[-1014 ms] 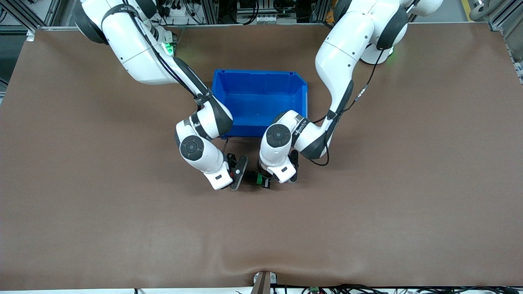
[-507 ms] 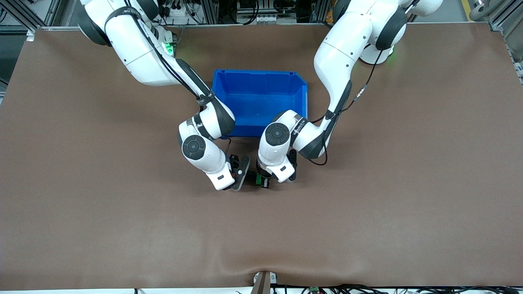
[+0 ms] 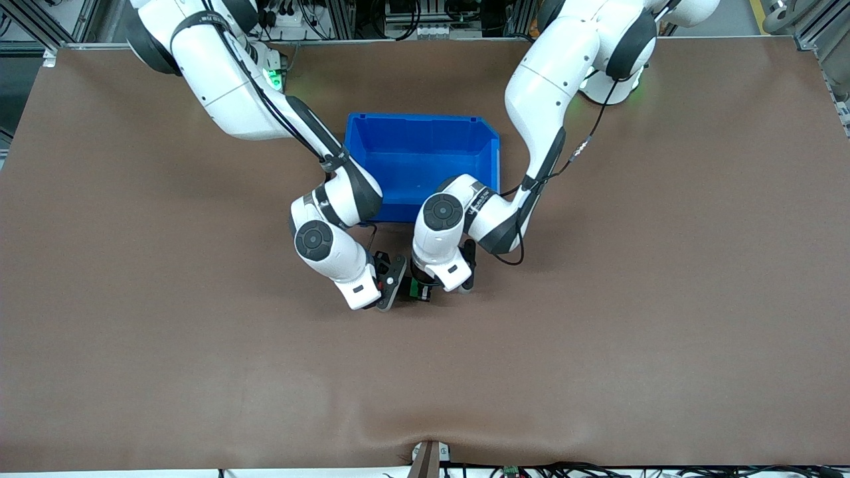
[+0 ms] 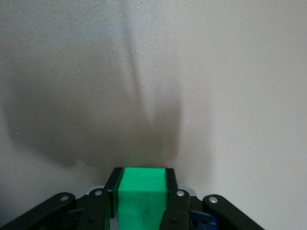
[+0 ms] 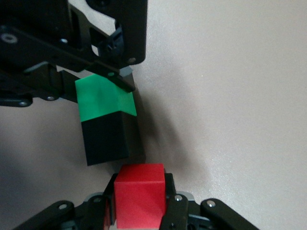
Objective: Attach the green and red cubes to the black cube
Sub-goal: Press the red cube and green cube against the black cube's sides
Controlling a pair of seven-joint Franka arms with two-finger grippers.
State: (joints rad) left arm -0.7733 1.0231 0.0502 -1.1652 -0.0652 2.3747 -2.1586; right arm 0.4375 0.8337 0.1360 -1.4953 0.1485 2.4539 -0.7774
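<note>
White arms (image 3: 558,79), black joints, cables

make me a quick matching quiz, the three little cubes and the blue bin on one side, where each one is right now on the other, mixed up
Things:
1. green cube
2. black cube
3. red cube
4. blue bin

Places:
A. in the right claw, touching the black one
B. on the table, nothing inside
C. in the left claw
D. stuck to the green one

Pairs: 1-C, 2-D, 3-A, 4-B

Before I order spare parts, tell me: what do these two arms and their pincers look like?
Both arms have glossy white rounded shells with dark grey joint bands and round dark caps at the wrists. A thin black cable runs along each. The left pincer and right pincer are black, with flat fingers and silver screw heads. Green lights glow at the bases.
</note>
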